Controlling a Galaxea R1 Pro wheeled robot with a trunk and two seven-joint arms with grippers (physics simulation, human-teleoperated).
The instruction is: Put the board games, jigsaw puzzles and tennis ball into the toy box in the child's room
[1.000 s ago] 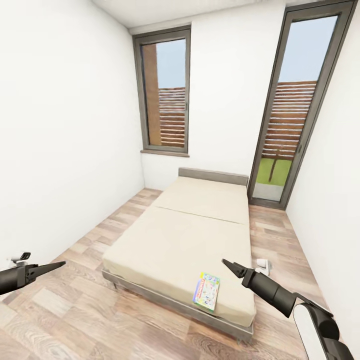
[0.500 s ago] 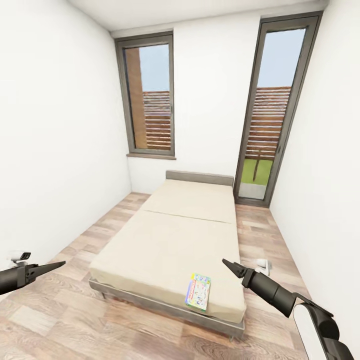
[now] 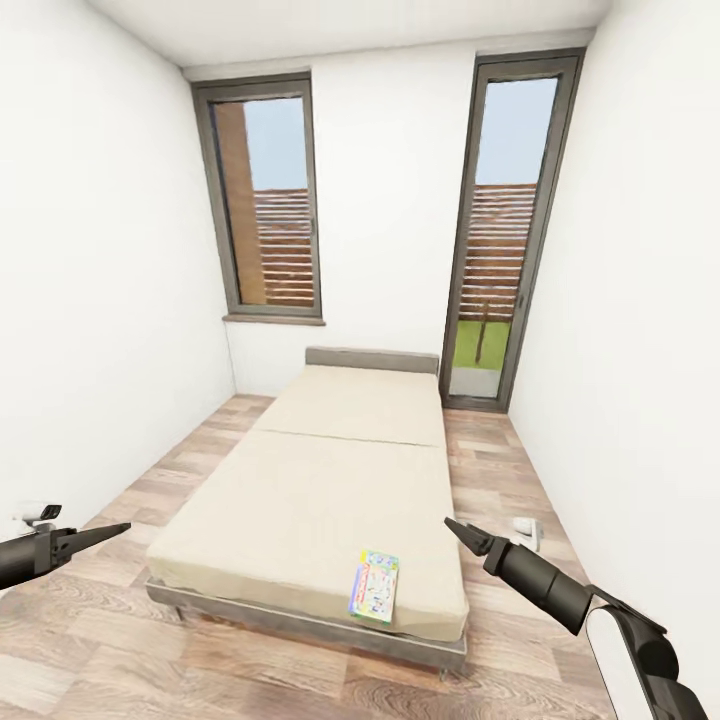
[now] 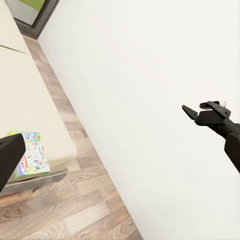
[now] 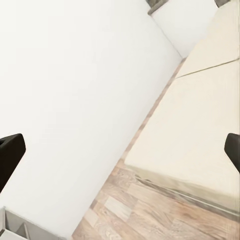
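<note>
A wide low bed [image 3: 330, 470] with a cream mattress in two panels fills the middle of the child's room. One flat colourful board game [image 3: 373, 586] lies on the bed's near right corner, also seen in the left wrist view [image 4: 31, 154]. My left gripper [image 3: 118, 528] hangs over the floor to the bed's left, far from the game. My right gripper [image 3: 452, 526] hovers just right of the bed's near corner, above and right of the game. Both hold nothing. In the right wrist view its fingers [image 5: 10, 152] stand wide apart.
White walls close in on both sides. A window [image 3: 262, 200] and a tall glass door [image 3: 500, 230] are in the far wall. Wood-plank floor [image 3: 500, 470] runs along both sides of the bed. A small white part of my right arm shows against the floor by the right wall.
The whole picture has shifted: the bed and game now sit further left, so the camera has moved. Both arms keep the same place in the picture.
</note>
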